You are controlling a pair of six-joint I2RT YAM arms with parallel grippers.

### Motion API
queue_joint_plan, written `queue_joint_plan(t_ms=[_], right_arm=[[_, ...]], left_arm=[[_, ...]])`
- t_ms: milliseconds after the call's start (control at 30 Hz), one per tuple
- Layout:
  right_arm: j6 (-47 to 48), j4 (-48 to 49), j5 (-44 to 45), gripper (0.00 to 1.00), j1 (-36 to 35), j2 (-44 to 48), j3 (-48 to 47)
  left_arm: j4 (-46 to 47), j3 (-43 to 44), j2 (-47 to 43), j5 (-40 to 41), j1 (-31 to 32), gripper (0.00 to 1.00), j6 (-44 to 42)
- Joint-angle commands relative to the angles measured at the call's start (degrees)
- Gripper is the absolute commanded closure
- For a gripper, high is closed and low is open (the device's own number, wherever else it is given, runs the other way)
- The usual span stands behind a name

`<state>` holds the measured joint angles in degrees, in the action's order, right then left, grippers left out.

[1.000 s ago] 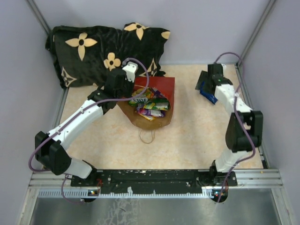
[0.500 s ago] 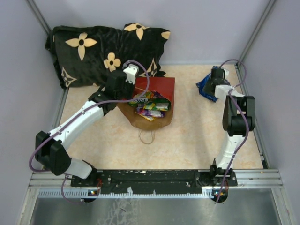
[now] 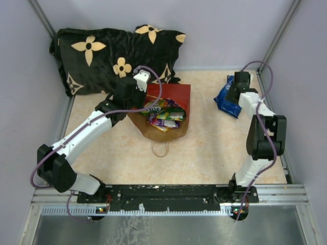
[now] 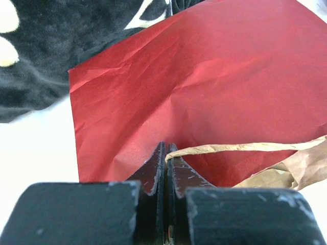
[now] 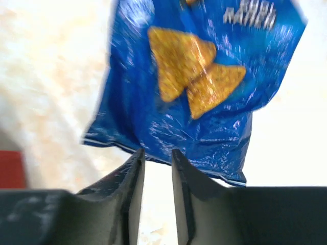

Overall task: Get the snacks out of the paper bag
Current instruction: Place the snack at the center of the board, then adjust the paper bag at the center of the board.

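Room for moving is showing mostly in the lower half of the top view, where the surface [image 3: 209, 153] is lying bare between the bag [image 3: 176, 94] and the rail [image 3: 168, 193] carrying both arm bases. The bag is lying flat at centre, red side up. Its brown mouth is facing the lower edge of the frame, and a cord loop [image 3: 160, 149] is trailing out below it. Snacks [image 3: 163, 115] are sitting heaped in that mouth, green, purple and yellow packets overlapping.

The left claw [image 4: 166, 149] is pressing fully closed on a tan strip at the bag's rim, at the left side of the mouth; I cannot tell whether that strip is cord or kraft edge. Doritos [image 5: 194, 97] are lying on the surface in the upper right, well apart from the bag and near the right wall. The right claw [image 5: 156, 153] is pointing at them with its fingers narrowly parted and nothing between them, the packet's lower edge sitting just beyond the tips.

A black pillow [image 3: 102, 56] with cream flowers is filling the upper left, its lower edge meeting the bag's far edge and crowding the left wrist.

The surface is showing pale, mottled beige. Lavender walls [image 3: 230, 30] are closing in three sides, with metal posts [image 3: 280, 33] running along the far corners.
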<state>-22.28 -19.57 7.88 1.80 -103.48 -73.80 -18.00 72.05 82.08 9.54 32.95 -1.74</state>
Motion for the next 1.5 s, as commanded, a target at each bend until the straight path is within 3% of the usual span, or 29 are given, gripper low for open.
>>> queue_joint_plan(t_ms=[0,67,200,400,533,833,1233,1467], right_arm=[[2.95,4.12,-2.04,0.84,0.30,10.16,-6.47],[2.17,3.86,-0.07,1.00,0.35,10.34,-7.02],[-2.71,3.95,3.52,1.00,1.49,8.36,-0.68],[-7.69,6.30,0.80,1.00,3.36,-0.07,8.80],[-7.14,5.52,-0.75,1.00,3.38,0.66,6.94],[-2.61,-1.95,1.73,1.00,3.38,8.36,-8.95],[-6.71,6.11,1.48,1.00,3.67,1.68,9.13],[-4.32,4.53,0.73,0.99,3.65,6.07,4.82]], left_arm=[[-0.02,-0.29,-1.53,-0.79,-0.78,1.00,0.54],[-0.18,-0.27,-1.41,-0.60,-0.76,1.00,0.59],[-0.28,-0.47,-1.64,-0.18,-0.78,1.00,0.40],[-0.35,-0.65,-1.80,-0.71,-0.86,1.00,0.29],[-0.52,-0.45,-1.92,-0.59,-0.87,1.00,0.33],[-0.81,0.87,-1.34,-0.92,-0.87,1.00,0.66],[-1.27,0.16,-1.75,-0.58,-0.82,1.00,0.50],[-1.17,0.21,-1.66,-0.74,-0.87,1.00,0.69]])
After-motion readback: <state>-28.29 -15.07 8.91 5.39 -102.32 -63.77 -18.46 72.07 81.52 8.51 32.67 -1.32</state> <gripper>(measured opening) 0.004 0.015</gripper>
